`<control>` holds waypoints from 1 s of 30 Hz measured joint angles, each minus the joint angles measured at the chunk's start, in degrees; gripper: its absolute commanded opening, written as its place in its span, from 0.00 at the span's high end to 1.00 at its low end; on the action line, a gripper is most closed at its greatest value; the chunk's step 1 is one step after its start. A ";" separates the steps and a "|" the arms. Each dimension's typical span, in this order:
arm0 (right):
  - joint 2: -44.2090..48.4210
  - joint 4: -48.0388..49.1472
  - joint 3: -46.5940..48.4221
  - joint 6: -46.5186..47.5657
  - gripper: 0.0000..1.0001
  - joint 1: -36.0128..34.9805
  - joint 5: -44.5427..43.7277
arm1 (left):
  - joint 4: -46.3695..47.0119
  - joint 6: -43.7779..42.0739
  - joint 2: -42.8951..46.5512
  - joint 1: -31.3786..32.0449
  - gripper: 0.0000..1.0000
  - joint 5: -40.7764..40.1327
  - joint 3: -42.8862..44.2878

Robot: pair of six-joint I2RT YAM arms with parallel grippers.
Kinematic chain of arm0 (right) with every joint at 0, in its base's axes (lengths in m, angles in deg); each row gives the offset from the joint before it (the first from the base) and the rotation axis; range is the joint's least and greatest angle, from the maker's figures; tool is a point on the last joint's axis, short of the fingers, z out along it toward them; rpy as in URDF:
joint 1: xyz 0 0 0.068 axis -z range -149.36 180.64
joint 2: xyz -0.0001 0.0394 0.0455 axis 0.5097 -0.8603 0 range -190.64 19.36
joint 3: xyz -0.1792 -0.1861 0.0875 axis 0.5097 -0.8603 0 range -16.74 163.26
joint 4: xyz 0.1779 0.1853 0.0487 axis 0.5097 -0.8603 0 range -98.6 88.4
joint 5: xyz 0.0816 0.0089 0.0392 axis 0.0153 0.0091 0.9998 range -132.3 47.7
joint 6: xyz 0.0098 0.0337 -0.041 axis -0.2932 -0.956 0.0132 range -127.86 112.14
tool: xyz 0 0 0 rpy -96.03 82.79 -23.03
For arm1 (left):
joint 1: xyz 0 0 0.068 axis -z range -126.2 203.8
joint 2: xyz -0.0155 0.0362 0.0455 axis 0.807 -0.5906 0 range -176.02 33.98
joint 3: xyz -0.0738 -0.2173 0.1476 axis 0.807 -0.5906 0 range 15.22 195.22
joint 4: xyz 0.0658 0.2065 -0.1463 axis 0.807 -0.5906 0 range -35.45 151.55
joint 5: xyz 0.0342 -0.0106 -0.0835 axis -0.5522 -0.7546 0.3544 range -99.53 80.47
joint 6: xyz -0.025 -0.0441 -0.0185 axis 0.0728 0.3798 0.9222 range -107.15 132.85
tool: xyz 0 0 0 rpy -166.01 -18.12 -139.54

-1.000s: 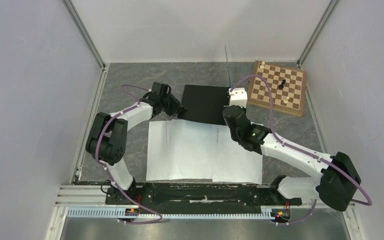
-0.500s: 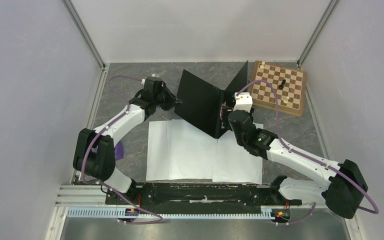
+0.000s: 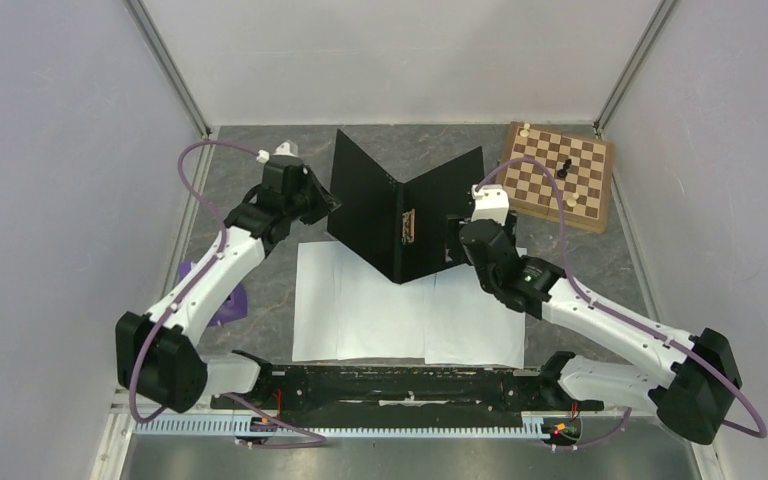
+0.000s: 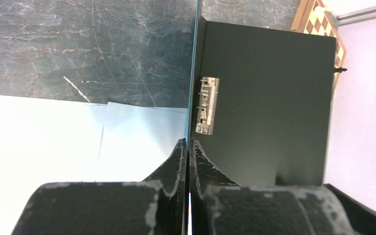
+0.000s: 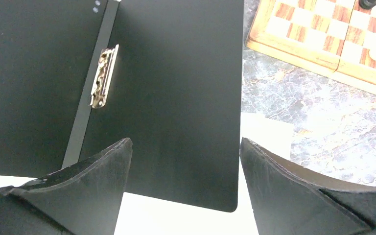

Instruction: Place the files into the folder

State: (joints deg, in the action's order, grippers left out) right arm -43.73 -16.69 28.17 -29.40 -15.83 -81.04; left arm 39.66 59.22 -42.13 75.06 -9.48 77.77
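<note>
Far left, on the grey marbled table: a small purple object, partly hidden under the left arm.

Further in, the left gripper, clenched on the outer edge of the folder's left cover. From its own wrist camera, both fingers pressed flat against that thin, teal-edged sheet, with no gap between them.

Next, the folder itself, spread open in a V when seen from above, black inner faces showing, left cover lifted off the table. Inside, a metal clip fixed just beside the spine, with bare black around it in both wrist views.

Out on the table, nearer the arm bases than the folder, the files: white sheets overlapping side by side in a flat spread, far edge running under the folder's near corner. Cannot tell whether paper and folder touch there.

Right of the spine, the right cover, plain and dark, its rounded near corner over white paper. At that cover's near edge, the right gripper, released: fingers spread wide, one to either side of the cover's lower part, grasping nothing.

Far right, apart from the folder: a wooden chessboard carrying a black piece and two pale pieces, one at a far corner, one nearer.
</note>
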 measured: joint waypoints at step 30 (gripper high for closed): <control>-11.56 -4.09 5.05 1.20 0.46 -2.93 16.26 | -28.81 -5.62 31.74 0.00 0.33 -3.13 -5.86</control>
State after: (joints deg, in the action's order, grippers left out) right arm -55.29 -20.78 33.22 -28.20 -18.76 -64.78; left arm 10.85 53.60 -10.40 75.06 -12.60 71.91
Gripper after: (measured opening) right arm 0.570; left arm 0.763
